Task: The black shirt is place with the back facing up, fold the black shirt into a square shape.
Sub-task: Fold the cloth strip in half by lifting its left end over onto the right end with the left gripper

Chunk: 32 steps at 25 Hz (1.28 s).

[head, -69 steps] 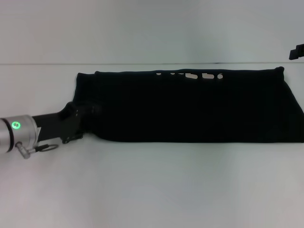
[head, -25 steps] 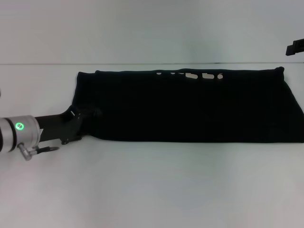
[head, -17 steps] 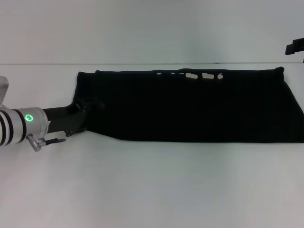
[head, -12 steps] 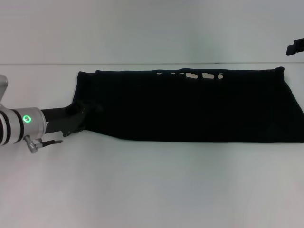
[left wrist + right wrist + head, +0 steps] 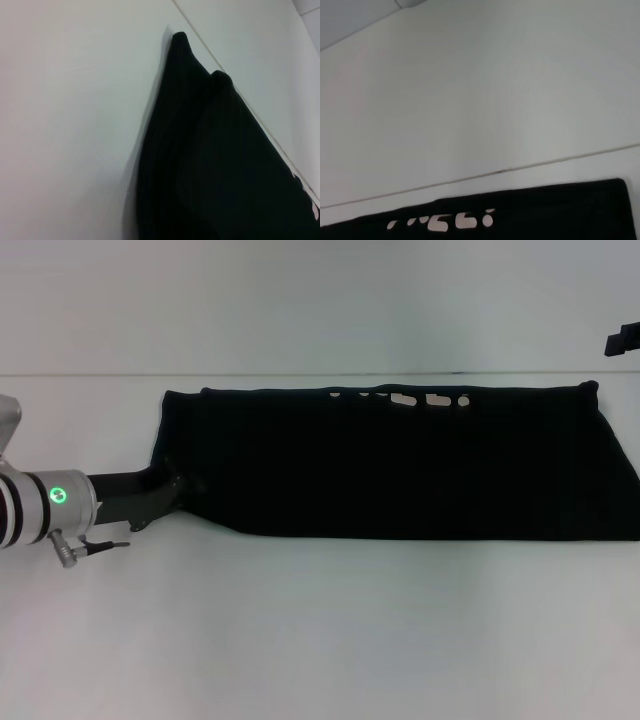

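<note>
The black shirt (image 5: 400, 465) lies flat on the white table as a long band running left to right. Bits of white lettering (image 5: 432, 399) peek out along its far edge. My left gripper (image 5: 178, 488) is at the shirt's near left corner, black against the black cloth, so its hold is unclear. In the left wrist view the shirt (image 5: 215, 165) fills the frame's lower right part, folded layers ending in a pointed corner. The right wrist view shows the shirt's (image 5: 545, 210) far edge and the lettering (image 5: 455, 220). Only a sliver of my right gripper (image 5: 624, 341) shows, raised beyond the shirt's far right corner.
The white table (image 5: 320, 630) spreads wide in front of the shirt. A thin seam (image 5: 100, 375) runs across the table just behind the shirt's far edge. The shirt's right end reaches the edge of the head view.
My left arm has barely moved but its wrist has turned; the gripper's tip stays at the shirt's near left corner. The shirt has barely shifted.
</note>
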### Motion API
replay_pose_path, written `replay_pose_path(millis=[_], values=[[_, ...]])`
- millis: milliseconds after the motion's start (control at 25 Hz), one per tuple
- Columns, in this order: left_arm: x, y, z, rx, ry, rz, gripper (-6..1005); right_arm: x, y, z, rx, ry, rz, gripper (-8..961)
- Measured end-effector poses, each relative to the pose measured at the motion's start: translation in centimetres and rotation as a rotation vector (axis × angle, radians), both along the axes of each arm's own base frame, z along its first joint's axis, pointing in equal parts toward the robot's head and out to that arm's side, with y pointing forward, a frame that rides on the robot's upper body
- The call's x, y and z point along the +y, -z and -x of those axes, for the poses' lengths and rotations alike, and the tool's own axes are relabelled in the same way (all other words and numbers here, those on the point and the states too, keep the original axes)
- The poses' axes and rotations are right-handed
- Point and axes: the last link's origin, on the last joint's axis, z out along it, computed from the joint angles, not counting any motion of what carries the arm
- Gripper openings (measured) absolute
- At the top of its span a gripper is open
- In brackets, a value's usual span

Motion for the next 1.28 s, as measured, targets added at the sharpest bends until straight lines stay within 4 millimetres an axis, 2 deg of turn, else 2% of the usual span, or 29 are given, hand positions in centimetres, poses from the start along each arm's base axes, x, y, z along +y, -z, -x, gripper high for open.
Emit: replay_pose_path(millis=[200, 320, 480, 560, 720, 840, 1080, 1280], values=[[-0.1, 0.1, -0.4, -0.009, 0.056, -0.007, 88, -0.3, -0.6, 0.1, 0.048, -0.145, -0.049, 693], [-0.2, 0.0, -0.9, -0.027, 0.093, -0.012, 26, -1.8, -1.6, -0.3, 0.157, -0.3, -0.157, 693], [-0.6, -0.6, -0.9, -0.041, 0.145, -0.029, 6, -5.6, -2.6, -2.6, 0.222, -0.493, -0.381, 693], [-0.9, -0.8, -0.7, -0.035, 0.168, -0.035, 6, -7.9, -2.2, -4.3, 0.182, -0.555, -0.474, 693], [-1.3, -1.3, -0.1, -0.005, 0.196, -0.045, 7, -12.0, -0.8, -7.5, 0.117, -0.568, -0.656, 694], [-1.3, -1.9, 0.4, 0.024, 0.209, -0.05, 7, -13.8, 0.1, -8.8, 0.116, -0.549, -0.733, 694], [-1.9, -4.0, 2.5, 0.077, 0.154, -0.084, 8, -14.3, 1.2, -10.1, 0.164, -0.481, -0.732, 694], [-3.1, -6.2, 4.8, 0.104, 0.079, -0.129, 9, -13.9, 0.9, -10.2, 0.171, -0.462, -0.728, 693]])
